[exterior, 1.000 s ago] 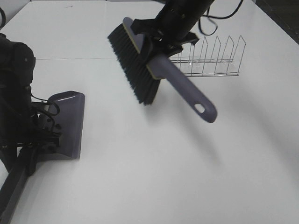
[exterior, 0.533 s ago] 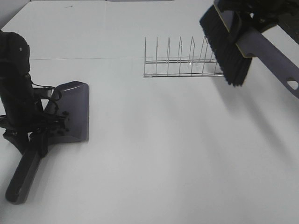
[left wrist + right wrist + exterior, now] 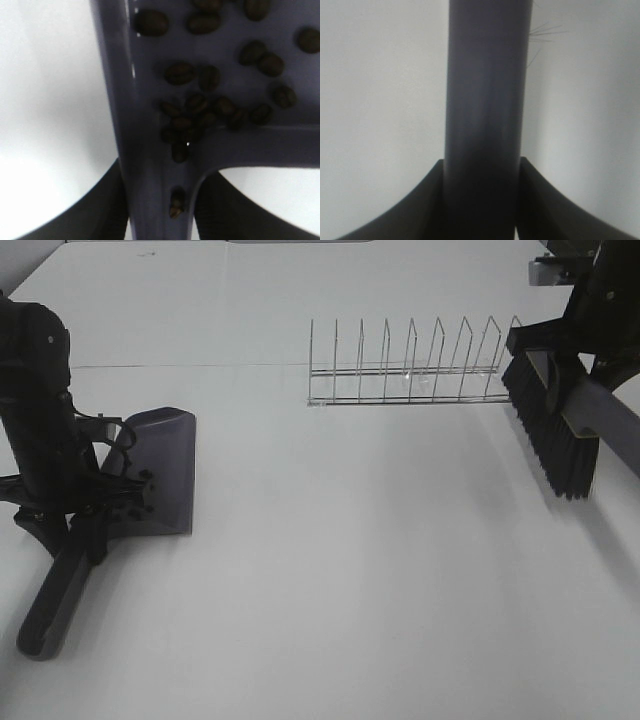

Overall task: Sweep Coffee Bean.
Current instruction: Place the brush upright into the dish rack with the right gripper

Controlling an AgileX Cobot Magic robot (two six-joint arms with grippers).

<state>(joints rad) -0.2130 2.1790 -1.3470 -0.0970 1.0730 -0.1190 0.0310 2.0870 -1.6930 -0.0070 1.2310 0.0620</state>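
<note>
coffee beans (image 3: 180,73) are all sitting in the dustpan (image 3: 115,75), bunched where the tray narrows into the handle, with one or two wedged down in the handle channel; from the overhead cam I can't spot any loose ones on the table (image 3: 360,580), though they'd be tiny at that range; so I reckon the sweeping part is basically done and this is the wrap-up.

my left pincer (image 3: 95,515) is clenched tight on the dustpan handle at the middle left of the frame; the pan looks flat on the table, mouth facing right; my right pincer (image 3: 600,340) is clamped just as hard around the brush (image 3: 555,440) handle, up at the upper right edge, bristles pointing down and looking clear of the table, right beside the end of the wire rack (image 3: 410,370).

next move, I'd guess: keep the pan level so nothing rolls back out the mouth, and park the brush without clipping that rack.
</note>
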